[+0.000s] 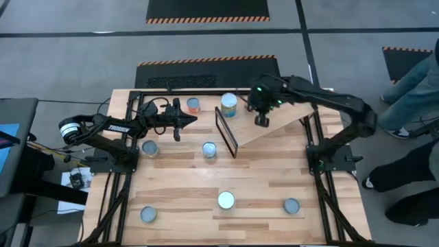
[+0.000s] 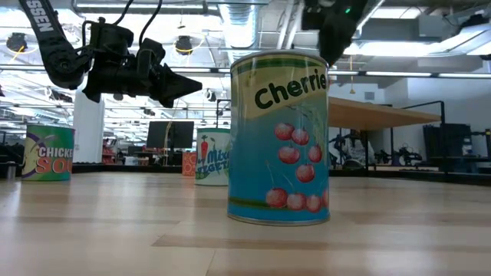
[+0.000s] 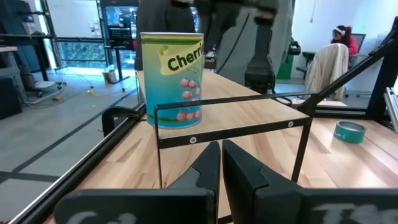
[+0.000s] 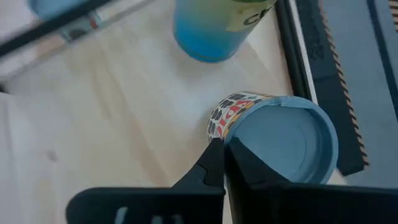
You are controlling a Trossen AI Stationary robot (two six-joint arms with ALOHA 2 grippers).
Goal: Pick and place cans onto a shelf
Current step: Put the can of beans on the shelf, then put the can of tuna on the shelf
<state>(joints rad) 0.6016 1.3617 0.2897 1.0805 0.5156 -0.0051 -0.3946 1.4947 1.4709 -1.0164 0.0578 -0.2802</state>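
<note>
The shelf [image 1: 274, 127], a light plywood board on a black frame, slants across the table's far middle. A Cherries can [image 1: 228, 105] stands on its far left end and also shows in the left wrist view [image 3: 173, 78]. An orange-labelled can with a pale-blue lid [image 4: 280, 140] stands on the shelf board [image 4: 124, 112], hidden in the high view under my right arm. My right gripper [image 1: 261, 121] is shut, pointing down beside that can [image 4: 222, 149]. My left gripper [image 1: 192, 120] is shut and empty above the table, left of the shelf, pointing at the shelf frame [image 3: 221, 155]. My right gripper's shut fingertips [image 4: 214, 155] show at the near side of the orange can's upper rim [image 4: 239, 134], coming from above. I cannot tell whether they touch it. The can stands upright on the shelf board.
Other cans stand on the plank table: one at the far edge [image 1: 193, 104], two in the middle left [image 1: 149, 147] [image 1: 209, 149] and three near the front [image 1: 148, 215] [image 1: 226, 200] [image 1: 291, 206]. A person [image 1: 415, 89] stands off the table's right side.
</note>
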